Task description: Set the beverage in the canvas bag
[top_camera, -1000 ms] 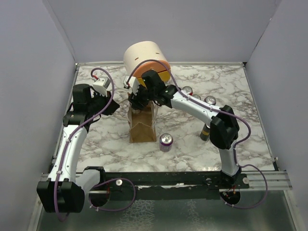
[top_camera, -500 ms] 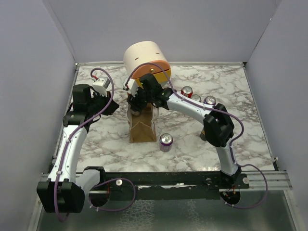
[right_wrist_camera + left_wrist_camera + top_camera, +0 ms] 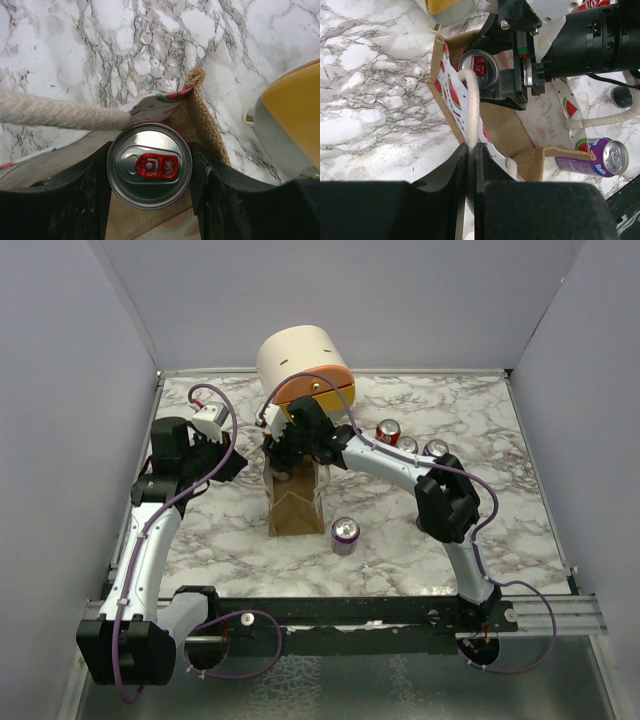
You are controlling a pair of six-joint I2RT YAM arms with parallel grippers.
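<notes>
Right now my right fingers (image 3: 80, 195) are clamped on the can (image 3: 150, 166), one finger on each side of it, its silver top and red tab facing straight up at the wrist camera. The can is inside the open mouth of the bag (image 3: 293, 502), tucked into the far corner, the one nearest the cream-and-orange box (image 3: 300, 360). I can't tell how deep it sits below the rim.

On the other side, my left fingers (image 3: 445, 172) are pressed together on the near handle (image 3: 472, 105), pinching the pale rope where it loops over the bag's edge. The rope runs up from the pinch toward the can. The watermelon-print lining shows along the rim on that side. The second handle (image 3: 615, 117) lies loose over the opposite edge.

The bag stands upright on the bench (image 3: 480, 410), just in front of the box. A purple can (image 3: 345, 533) stands on the bench just beside the bag's near right corner, apart from it. Three more cans (image 3: 408, 443) are clustered farther back on the right, well apart from the bag.
</notes>
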